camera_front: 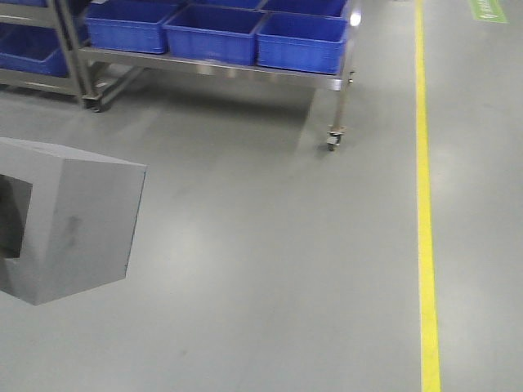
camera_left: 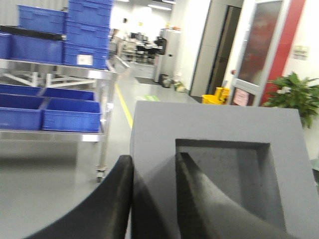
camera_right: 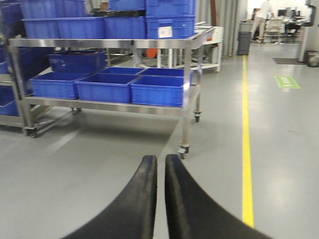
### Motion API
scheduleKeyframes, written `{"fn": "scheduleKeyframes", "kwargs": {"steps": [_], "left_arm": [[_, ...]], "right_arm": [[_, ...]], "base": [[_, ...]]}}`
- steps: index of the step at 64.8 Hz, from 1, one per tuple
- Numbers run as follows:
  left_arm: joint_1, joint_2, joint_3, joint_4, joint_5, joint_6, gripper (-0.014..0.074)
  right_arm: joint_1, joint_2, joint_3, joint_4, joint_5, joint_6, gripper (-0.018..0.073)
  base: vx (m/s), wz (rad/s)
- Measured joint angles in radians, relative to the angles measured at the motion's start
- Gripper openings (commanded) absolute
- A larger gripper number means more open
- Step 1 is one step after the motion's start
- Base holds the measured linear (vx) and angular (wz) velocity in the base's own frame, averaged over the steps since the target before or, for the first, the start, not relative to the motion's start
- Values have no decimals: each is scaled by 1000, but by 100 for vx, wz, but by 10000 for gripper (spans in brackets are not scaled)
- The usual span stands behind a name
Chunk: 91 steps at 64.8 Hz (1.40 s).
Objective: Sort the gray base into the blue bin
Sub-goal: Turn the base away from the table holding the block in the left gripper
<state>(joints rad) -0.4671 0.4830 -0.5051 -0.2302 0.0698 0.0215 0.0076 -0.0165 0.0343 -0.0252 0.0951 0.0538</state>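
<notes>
While the left gripper [camera_left: 153, 159] is clamping the gray base [camera_left: 214, 124], the blue bin [camera_front: 298, 42] is sitting well ahead; the right gripper [camera_right: 160, 159] is hanging closed, empty.

The gray base [camera_front: 78, 220], a matte light-gray cuboid, hangs tilted at the left edge of the front view, partly cut off, its dark square recess facing left. The left gripper [camera_left: 153, 167] clamps one recess wall. The blue bin [camera_front: 301, 51], open-topped, stands among identical crates along the top edge.
</notes>
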Motion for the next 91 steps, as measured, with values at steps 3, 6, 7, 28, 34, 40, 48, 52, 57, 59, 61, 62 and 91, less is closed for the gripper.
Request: {"fn": "scheduleKeyframes", "kwargs": {"steps": [3, 6, 7, 28, 34, 40, 48, 52, 57, 59, 61, 62, 91], "left_arm": [[0, 0, 0, 0, 0, 0, -6], [0, 0, 0, 0, 0, 0, -6], [0, 0, 0, 0, 0, 0, -6], [0, 0, 0, 0, 0, 0, -6], [0, 0, 0, 0, 0, 0, -6], [0, 0, 0, 0, 0, 0, -6], [0, 0, 0, 0, 0, 0, -6], [0, 0, 0, 0, 0, 0, -6], [0, 0, 0, 0, 0, 0, -6], [0, 0, 0, 0, 0, 0, -6], [0, 0, 0, 0, 0, 0, -6], [0, 0, 0, 0, 0, 0, -6], [0, 0, 0, 0, 0, 0, -6]], "right_arm": [[0, 0, 0, 0, 0, 0, -4], [0, 0, 0, 0, 0, 0, -4], [0, 0, 0, 0, 0, 0, -4], [0, 0, 0, 0, 0, 0, -4], [0, 0, 0, 0, 0, 0, -4], [0, 0, 0, 0, 0, 0, -4], [0, 0, 0, 0, 0, 0, -4], [0, 0, 0, 0, 0, 0, -4], [0, 0, 0, 0, 0, 0, -4], [0, 0, 0, 0, 0, 0, -4], [0, 0, 0, 0, 0, 0, -4], [0, 0, 0, 0, 0, 0, -4], [0, 0, 0, 0, 0, 0, -4]], "base": [[16, -37], [17, -34], [18, -32], [22, -21], [28, -4], [29, 0], [30, 1], [31, 2], [31, 2], [31, 1], [32, 0], [32, 0], [35, 1]]}}
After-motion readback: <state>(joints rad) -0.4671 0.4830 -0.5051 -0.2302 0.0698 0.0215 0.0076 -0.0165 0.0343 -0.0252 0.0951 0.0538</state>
